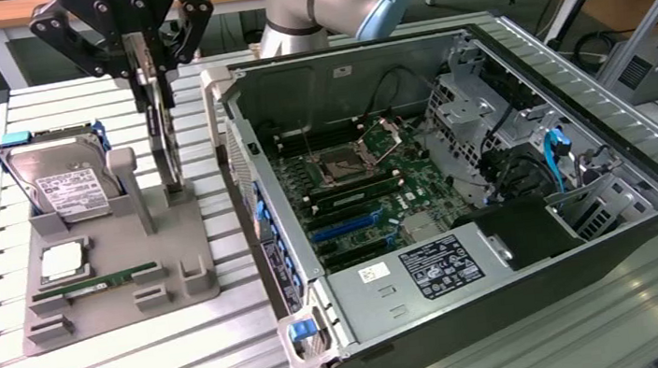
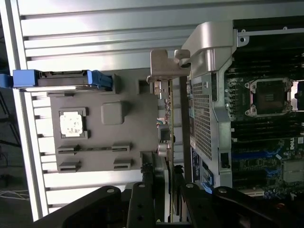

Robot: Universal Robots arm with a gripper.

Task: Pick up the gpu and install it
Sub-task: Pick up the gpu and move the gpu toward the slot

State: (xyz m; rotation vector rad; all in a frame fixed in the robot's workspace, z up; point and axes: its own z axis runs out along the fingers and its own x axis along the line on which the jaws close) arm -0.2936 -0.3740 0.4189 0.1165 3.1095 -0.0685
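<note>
Above the grey holder tray (image 1: 124, 256), along the side nearest the open computer case (image 1: 329, 76), we see the gpu (image 1: 161, 139) held upright in the air. It is a thin, dark card, and from the exterior view it reads as little more than a tall narrow blade with a pale metal strip along it. The gripper (image 1: 153, 78) hangs over its upper edge, jaws closed with one on each side of the card, holding it.

From the wrist view we look straight down the card (image 2: 167, 128). Its silver-grey bracket (image 2: 161, 64) shows at the end away from the gripper (image 2: 164, 173), close to the case's handle.

Only from the exterior view do we get the case's interior wiring and the hard drive's (image 1: 65, 183) white label.
</note>
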